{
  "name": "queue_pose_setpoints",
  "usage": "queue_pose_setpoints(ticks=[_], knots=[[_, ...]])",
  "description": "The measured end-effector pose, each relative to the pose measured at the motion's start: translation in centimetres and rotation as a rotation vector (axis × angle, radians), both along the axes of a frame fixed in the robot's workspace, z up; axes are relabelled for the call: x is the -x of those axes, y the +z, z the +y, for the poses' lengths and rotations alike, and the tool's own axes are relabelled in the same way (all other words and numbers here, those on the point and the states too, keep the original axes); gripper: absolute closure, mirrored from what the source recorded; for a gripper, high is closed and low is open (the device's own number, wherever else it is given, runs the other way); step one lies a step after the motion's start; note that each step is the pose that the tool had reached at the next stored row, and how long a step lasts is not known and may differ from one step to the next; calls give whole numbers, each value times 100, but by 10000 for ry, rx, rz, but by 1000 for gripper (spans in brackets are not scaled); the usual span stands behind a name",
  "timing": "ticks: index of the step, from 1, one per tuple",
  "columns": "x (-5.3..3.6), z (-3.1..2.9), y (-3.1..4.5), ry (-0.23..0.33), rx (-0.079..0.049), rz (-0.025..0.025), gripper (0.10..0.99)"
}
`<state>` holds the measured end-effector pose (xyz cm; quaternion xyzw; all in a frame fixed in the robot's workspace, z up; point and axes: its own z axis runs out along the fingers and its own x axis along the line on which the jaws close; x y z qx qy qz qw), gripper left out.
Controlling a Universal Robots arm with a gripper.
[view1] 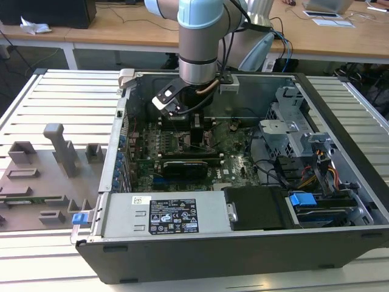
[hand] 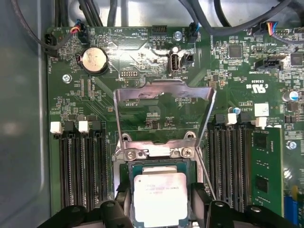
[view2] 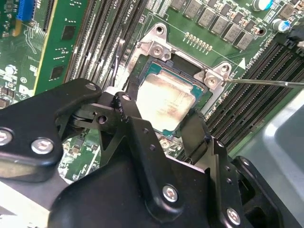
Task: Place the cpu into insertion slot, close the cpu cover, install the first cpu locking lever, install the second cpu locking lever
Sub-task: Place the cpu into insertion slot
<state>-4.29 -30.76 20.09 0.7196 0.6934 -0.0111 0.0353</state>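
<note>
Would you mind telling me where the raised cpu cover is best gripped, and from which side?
Probably by the free bar of the cpu cover, the edge farthest from its hinge beside the cpu. The cover stands raised open, so that thin bar can be pinched across its thickness from above.

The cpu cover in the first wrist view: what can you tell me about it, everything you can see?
The cpu cover is a thin, silvery metal frame, roughly square, with a large open window through which the green motherboard shows. It stands swung up and open, hinged along one edge at a bright bracket held by two screws. The opposite edge carries a small bent tab. The cpu lies uncovered just past the hinge. Nothing but the hinge appears to touch the cover.
</note>
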Motion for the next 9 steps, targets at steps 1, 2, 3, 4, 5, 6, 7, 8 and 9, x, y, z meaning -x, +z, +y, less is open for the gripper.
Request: queue_pose_setpoints(ticks=[1,2,3,4,5,6,7,8,9], knots=[[1,3,19,-2,10,0,467],[1,6,31,-2,21,0,467],[0,7,41,0,26,0,467],[0,8,53,2,29,1,549],[0,9,64,0,32,1,549],[0,11,82,1,35,1,549],[0,11,93,0,37,1,675],[0,11,107,0,37,0,675],[0,12,125,0,37,0,733]])
